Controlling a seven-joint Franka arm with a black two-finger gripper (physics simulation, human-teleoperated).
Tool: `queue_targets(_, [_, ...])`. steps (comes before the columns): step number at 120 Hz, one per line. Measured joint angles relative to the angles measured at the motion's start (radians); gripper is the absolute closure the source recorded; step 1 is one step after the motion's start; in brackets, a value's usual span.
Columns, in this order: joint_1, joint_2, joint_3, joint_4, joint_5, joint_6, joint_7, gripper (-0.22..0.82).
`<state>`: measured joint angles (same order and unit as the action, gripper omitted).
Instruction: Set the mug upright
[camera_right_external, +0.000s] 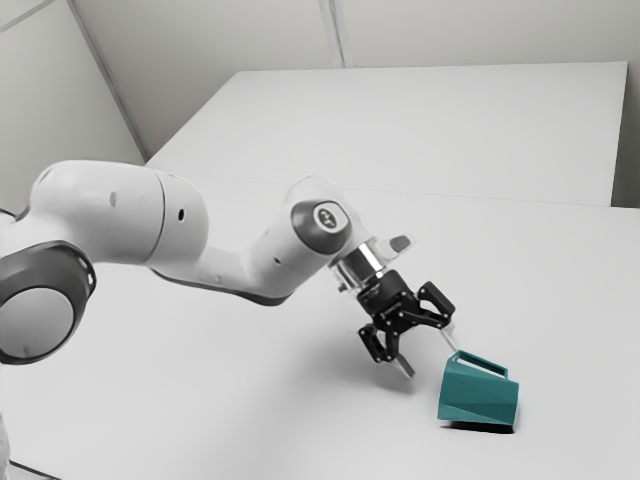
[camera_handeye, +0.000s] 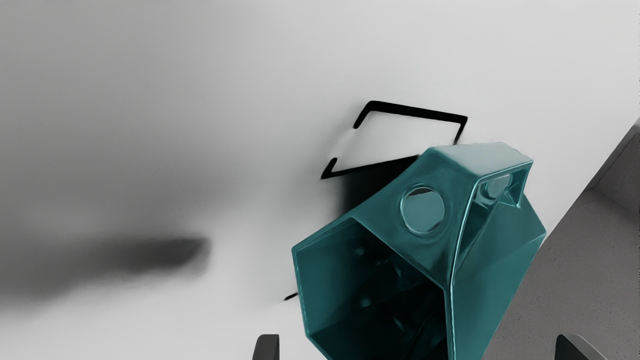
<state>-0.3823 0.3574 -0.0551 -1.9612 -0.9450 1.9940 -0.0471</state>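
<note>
Teal mug: nearest me, on its side, handle up, mouth toward the gripper.
Gripper: open, 2 fingers spread, gripping nothing.
White arm: reaching from the exterior view's left.
Pale surface: stretching away behind.
Progress: mug not upright; righting it remains.

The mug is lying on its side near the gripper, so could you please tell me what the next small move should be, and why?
I would probably ease the gripper toward the mug, fingers kept open: they stand apart and unclosed, the mug's mouth faces the hand, and in the wrist view the mug lies roughly between the fingertips.
</note>
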Motion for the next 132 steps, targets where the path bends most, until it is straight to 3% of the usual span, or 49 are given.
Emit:
queue_targets(72, [-0.022,0.069,-0.063,0.012,-0.228,0.091,-0.013,0.01])
queue_targets(101, [-0.025,0.064,-0.064,0.036,-0.196,0.095,-0.019,0.54])
queue_targets(114, [-0.026,0.062,-0.064,0.054,-0.180,0.096,-0.021,0.65])
queue_targets(132, [-0.026,0.060,-0.064,0.084,-0.149,0.096,-0.026,0.73])
